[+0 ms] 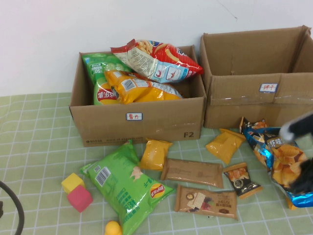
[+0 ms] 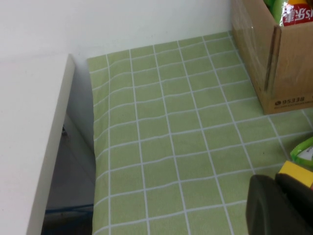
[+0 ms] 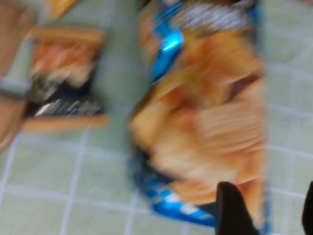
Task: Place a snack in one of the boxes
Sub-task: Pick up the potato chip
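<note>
A blue chip bag lies flat on the green checked cloth at the right, in front of the right cardboard box. My right gripper hovers over the bag's near right end. In the right wrist view the bag fills the middle, and the right gripper is open and empty, with one finger over the bag's lower edge. The left cardboard box holds several chip bags. My left gripper is shut and empty, held back off the front left, away from a yellow cube.
A big green chip bag, two small yellow packs, two brown bars and a small dark pack lie before the boxes. Yellow and pink cubes and a yellow ball sit front left.
</note>
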Controlling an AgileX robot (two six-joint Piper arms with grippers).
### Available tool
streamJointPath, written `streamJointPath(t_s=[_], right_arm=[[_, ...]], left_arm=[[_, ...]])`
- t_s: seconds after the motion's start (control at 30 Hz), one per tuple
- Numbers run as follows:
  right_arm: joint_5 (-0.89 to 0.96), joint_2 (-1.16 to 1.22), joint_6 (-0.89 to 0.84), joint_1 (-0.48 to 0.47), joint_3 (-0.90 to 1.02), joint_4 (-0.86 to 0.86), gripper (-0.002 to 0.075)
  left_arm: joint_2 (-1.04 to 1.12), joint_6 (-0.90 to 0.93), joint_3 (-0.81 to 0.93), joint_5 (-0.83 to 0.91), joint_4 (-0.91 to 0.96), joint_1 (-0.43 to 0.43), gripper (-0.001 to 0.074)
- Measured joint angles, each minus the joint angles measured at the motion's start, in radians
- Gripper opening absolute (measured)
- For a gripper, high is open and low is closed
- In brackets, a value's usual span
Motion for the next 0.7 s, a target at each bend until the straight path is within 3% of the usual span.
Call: streamJointPath(t_s=[0.13, 0.4, 0.7], right_arm=[[-0.126, 0.000, -0.001, 0.055, 0.078, -0.108, 0.0343], [-0.145, 0.071, 0.110, 0.092, 0.082, -0.356, 0.0606], [-0.135, 0.256, 0.292, 0.092, 0.082, -0.529, 0.0640]], left_arm=[[0.000, 0.005, 0.000, 0.002, 0.000, 0.000, -0.0002], [0.000, 0.002, 0.000, 0.000, -0.002, 0.000, -0.0002], [0.000, 0.001, 0.000, 0.000, -0.010, 0.000, -0.0002]])
